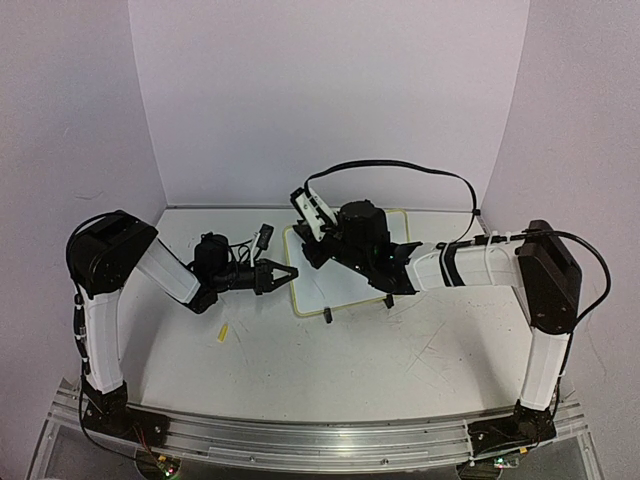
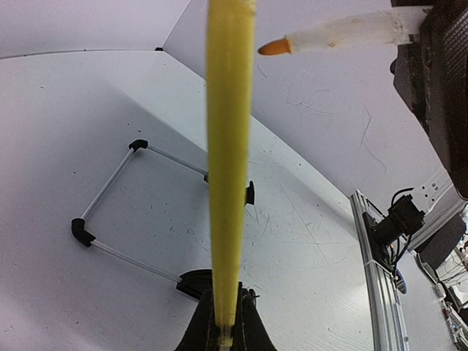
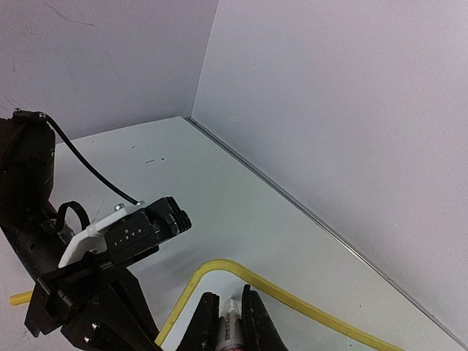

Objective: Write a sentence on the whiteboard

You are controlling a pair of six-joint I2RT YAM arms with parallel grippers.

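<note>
The left gripper (image 1: pixel 287 272) is closed tight on the left edge of the small white rectangular whiteboard with a pale yellow rim (image 1: pixel 330 290). In the left wrist view its two black fingers (image 2: pixel 201 330) pinch that rim (image 2: pixel 228 146), which runs straight up the frame, seen edge-on.

The right gripper (image 3: pixel 230 322) is closed as well, clamped around a white-barrelled marker with an orange tip (image 3: pixel 231 330). From the left wrist camera the marker (image 2: pixel 344 33) pokes out of the dark bulk of the right arm, with the orange tip pointing at the board's yellow rim and stopping just short of it. The tip does not touch the writing face. In the right wrist view a curve of the yellow rim (image 3: pixel 292 296) passes just beyond the gripper.

The whiteboard sits on the white worktop (image 1: pixel 380 370), and the right arm's wrist reaches over it and covers most of its face in the top view. Two small black clip feet (image 1: pixel 327 316) show at the board's near edge. The left wrist view also shows thin metal rods joined by black corner pieces (image 2: pixel 110 190) to one side of the rim.

A small yellow piece (image 1: pixel 222 333) lies on the worktop, off the board's near left corner and apart from it.
</note>
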